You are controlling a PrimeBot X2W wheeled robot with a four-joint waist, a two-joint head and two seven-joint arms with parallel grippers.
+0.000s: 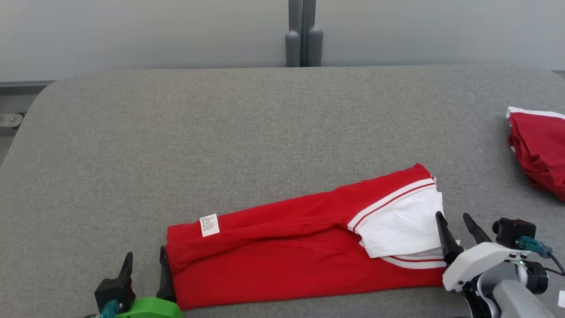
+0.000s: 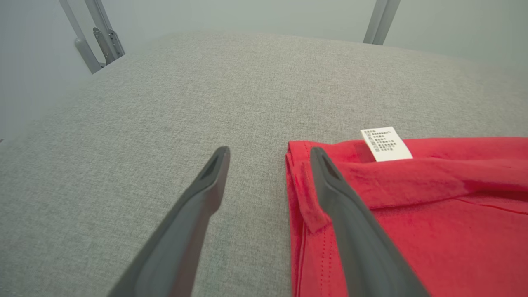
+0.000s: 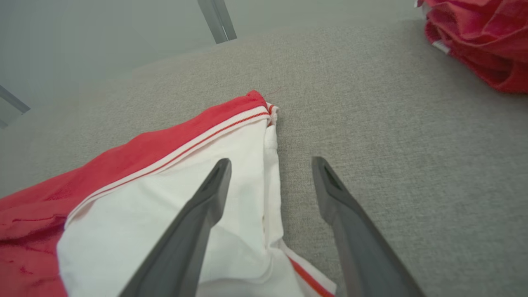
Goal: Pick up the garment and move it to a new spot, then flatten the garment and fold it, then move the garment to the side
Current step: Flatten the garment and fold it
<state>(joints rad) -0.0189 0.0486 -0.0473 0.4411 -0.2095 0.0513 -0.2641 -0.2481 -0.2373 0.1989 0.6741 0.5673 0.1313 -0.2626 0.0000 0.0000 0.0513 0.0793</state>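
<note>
A red garment [image 1: 287,247] with a white, red-striped end lies folded lengthwise along the near edge of the grey padded table [image 1: 220,132]. A white care label [image 1: 209,225] sits near its left end. My left gripper [image 1: 145,260] is open at that left end, straddling the red edge [image 2: 301,181], one finger over the cloth and one over bare table. At the right end my right gripper [image 1: 454,223] is open too, straddling the edge of the white part [image 3: 165,198].
A second red garment [image 1: 540,150] with white trim lies bunched at the table's right edge, also seen as the red garment [image 3: 482,45] in the right wrist view. A grey post [image 1: 303,35] stands behind the table. The table's far half is bare except for that garment at the right.
</note>
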